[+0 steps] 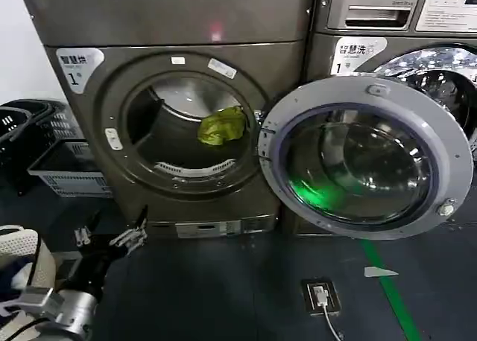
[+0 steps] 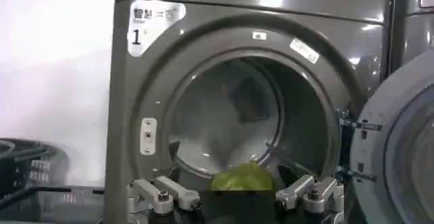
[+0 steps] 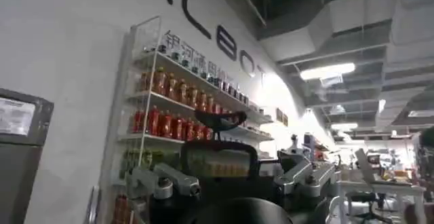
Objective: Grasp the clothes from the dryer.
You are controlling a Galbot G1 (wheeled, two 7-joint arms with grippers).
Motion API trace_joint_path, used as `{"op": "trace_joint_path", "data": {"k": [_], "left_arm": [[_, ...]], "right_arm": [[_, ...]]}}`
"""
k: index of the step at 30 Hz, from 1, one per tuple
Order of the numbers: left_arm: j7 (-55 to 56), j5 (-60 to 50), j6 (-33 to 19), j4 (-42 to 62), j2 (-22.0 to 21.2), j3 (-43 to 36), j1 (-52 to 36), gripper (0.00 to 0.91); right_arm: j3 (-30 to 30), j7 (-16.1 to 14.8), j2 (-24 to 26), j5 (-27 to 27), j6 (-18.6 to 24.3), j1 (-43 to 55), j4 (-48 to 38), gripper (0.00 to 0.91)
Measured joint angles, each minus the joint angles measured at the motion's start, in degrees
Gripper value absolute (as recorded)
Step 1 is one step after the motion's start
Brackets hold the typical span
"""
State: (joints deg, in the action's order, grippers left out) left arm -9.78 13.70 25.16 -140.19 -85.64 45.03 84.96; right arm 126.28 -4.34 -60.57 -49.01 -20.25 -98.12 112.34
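From my head, my left gripper point(image 1: 112, 239) hangs open, low before the dryer point(image 1: 179, 125), well short of the clothes point(image 1: 221, 126) in the drum. From my left wrist, the clothes point(image 2: 243, 176) lie between its spread fingers point(image 2: 163, 195). My right gripper point(image 3: 234, 184) is open, facing shelves point(image 3: 183, 117).

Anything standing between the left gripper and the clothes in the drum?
No. In the head view the left gripper sits low before the dryer; just bare front panel and the open porthole separate it from the clothes.
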Motion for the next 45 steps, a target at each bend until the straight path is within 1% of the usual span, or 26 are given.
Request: {"op": "trace_joint_path", "data": {"k": [16, 22, 45], "left_arm": [[-0.3, 0.5, -1.4, 0.6, 0.4, 0.7, -0.8, 0.907], [-0.3, 0.6, -1.5, 1.0, 0.4, 0.8, -1.2, 0.907], [-0.3, 0.8, -1.7, 0.4, 0.6, 1.7, -0.9, 0.907]], "right_arm": [[-0.8, -2.3, -0.6, -1.0, 3.7, -0.1, 1.1, 0.907], [-1.0, -3.1, -1.1, -0.9, 4.1, -0.3, 1.8, 0.907], [-2.5, -3.5, -1.4, -0.6, 5.2, 0.5, 2.5, 0.907]]}}
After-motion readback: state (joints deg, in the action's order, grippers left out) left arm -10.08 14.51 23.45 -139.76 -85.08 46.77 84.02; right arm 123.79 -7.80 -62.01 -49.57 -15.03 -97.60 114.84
